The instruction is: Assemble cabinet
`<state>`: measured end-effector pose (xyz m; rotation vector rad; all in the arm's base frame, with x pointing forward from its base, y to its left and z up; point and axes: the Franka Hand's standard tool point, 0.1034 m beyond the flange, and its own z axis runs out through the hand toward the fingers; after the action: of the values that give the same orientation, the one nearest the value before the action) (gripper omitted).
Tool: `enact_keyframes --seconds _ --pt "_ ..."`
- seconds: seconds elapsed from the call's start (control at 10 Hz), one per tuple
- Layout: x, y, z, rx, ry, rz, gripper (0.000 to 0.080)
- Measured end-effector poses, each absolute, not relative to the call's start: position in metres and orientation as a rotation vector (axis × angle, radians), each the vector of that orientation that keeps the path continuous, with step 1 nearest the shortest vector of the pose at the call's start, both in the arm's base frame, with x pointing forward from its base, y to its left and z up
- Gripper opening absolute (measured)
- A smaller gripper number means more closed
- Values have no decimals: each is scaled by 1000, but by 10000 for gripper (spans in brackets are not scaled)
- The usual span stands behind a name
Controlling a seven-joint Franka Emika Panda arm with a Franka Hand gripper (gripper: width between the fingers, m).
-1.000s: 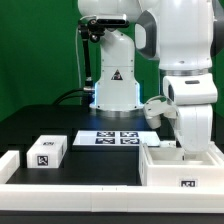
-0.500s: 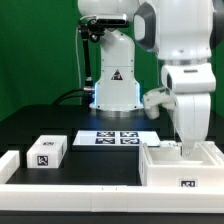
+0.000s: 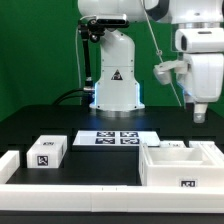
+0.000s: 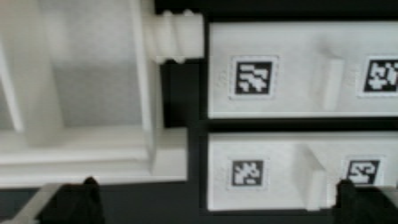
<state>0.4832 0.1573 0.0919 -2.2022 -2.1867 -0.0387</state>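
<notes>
Well, the gripper (image 3: 198,114) hangs in the upper right of the exterior view, with its fingers spread apart and nothing between them, above the cabinet (image 3: 180,166), which sits at lower right.

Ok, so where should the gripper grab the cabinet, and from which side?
Probably from straight above, pinching one thin upright wall of the cabinet. It sits open side up, so its walls stand free at the rim, and the whole body looks too wide for the open gripper, which hangs above it.
</notes>
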Motion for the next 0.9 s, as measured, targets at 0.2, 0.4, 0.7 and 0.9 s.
enact_keyframes --seconds 0.2,0.4,0.7,0.9 --pt "463 179 74 -2204 -2154 -65 649" --pt "462 179 67 -2208 -2139 -66 649" --pt "461 178 64 -2207 -2135 -62 649" --pt "447 181 43 -2201 -2115 -84 649"
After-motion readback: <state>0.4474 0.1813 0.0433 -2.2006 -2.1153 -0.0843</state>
